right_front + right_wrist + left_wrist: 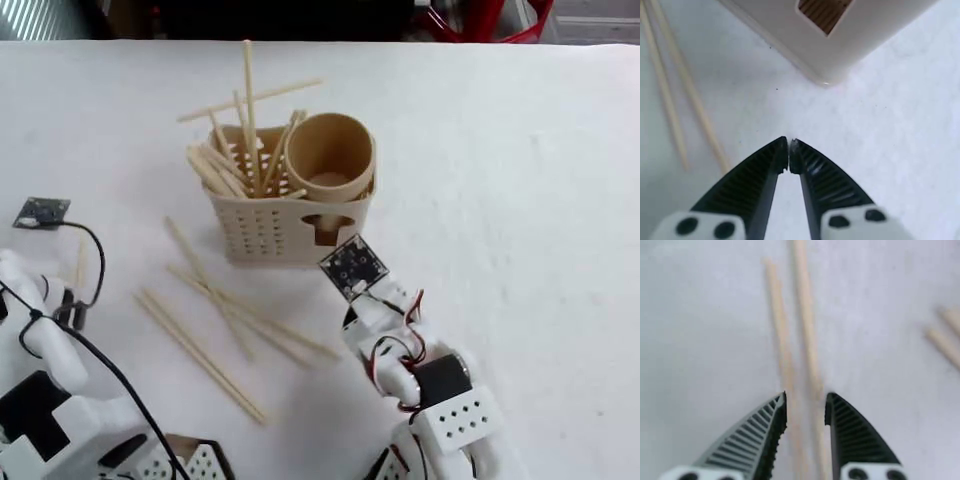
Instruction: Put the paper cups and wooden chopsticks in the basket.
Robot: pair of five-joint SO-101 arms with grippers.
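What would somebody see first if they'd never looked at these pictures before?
Most likely the white basket in the middle of the table, bristling with wooden chopsticks and holding a paper cup. Next come the loose chopsticks scattered on the table in front of it. The left gripper hangs open over a pair of chopsticks.

The basket [262,238], upper centre of the high view, looks like cream moulded plastic, matt and perforated; the paper cup [330,150] in it is dull tan paper; the chopsticks [205,360] are pale bare wood; the table [520,150] is white, matt, faintly grainy; the left gripper [806,410] and right gripper [789,150] show ribbed dark plastic.
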